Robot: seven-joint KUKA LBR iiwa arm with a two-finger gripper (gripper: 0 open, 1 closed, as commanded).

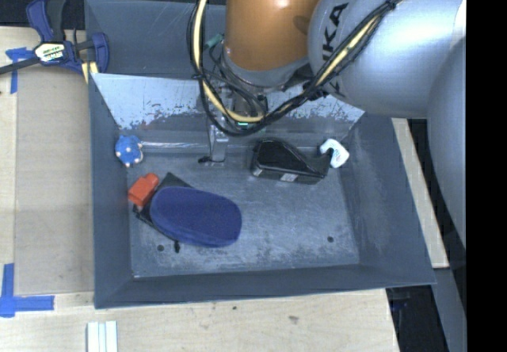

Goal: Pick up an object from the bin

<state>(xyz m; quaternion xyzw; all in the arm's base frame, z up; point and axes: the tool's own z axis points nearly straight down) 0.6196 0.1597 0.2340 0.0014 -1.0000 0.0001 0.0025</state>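
Tool (215,151) is hanging low at the back of the bin (277,259), tip sitting near the bare floor by the back wall. It's not pinching anything, and I can't tell whether it's spread or pressed together (too narrow from this angle). The nearest thing is a black wedge-shaped object (285,162), lying just right of the tool and apart from it. A small white piece (336,153) is sitting at the wedge's right end. A blue-and-white ball (127,151) is resting well left of the tool. A blue oval pouch (196,216) is lying front-left with an orange block (143,189) touching its left end. The orange wrist cover (273,5) and cables are overhanging the back wall.
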